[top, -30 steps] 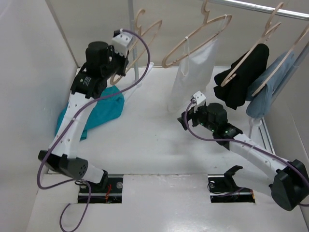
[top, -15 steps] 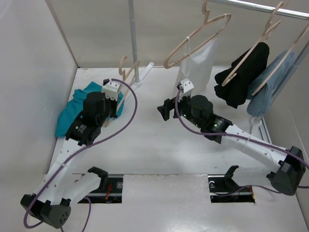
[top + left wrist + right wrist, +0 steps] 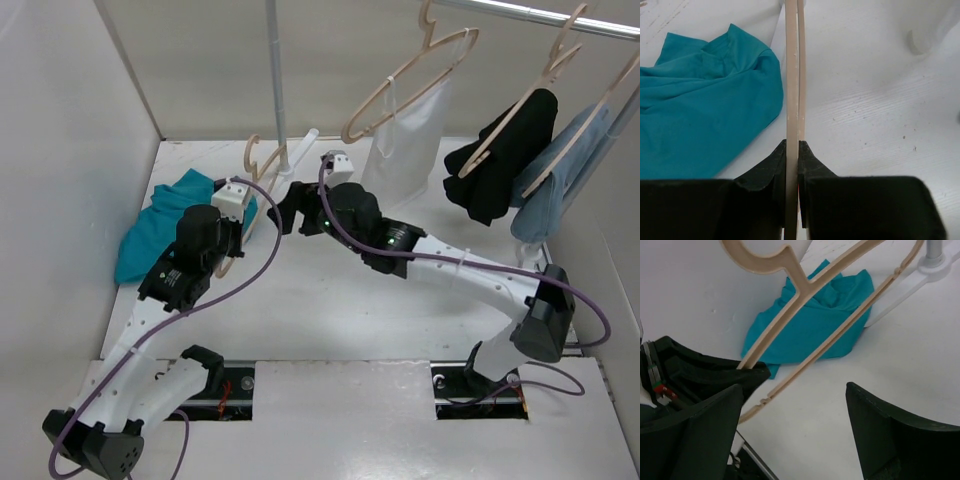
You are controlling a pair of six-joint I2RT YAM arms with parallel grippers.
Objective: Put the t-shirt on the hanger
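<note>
Teal soft cloth, the plain, sleeveless-looking t-shirt [image 3: 150,235] lies crumpled in a loose, creased heap on the white desk [image 3: 330,310], with nothing threaded through it yet. Just to its right, held above the desk, is the pale wooden hanger [image 3: 250,160]. It is a slim, smooth, rigid frame with a curved hook and a thin lower bar. The left pincer [image 3: 792,150] is clenched on it near one shoulder end, its black jaws pressed flat against the wood.

A second ago the left arm was raised and this hanger was high above the t-shirt. It has since been brought lower, still well above the desk, beside the cloth. The right arm was then well to the right of the t-shirt. It has swung across, and the right pincer [image 3: 795,412] now hangs just right of the hanger, released, its fingers spread wide and empty, facing the t-shirt.

Fetching the hanger looks finished. The likely next step is for the free pincer to take hold of the hanger.
</note>
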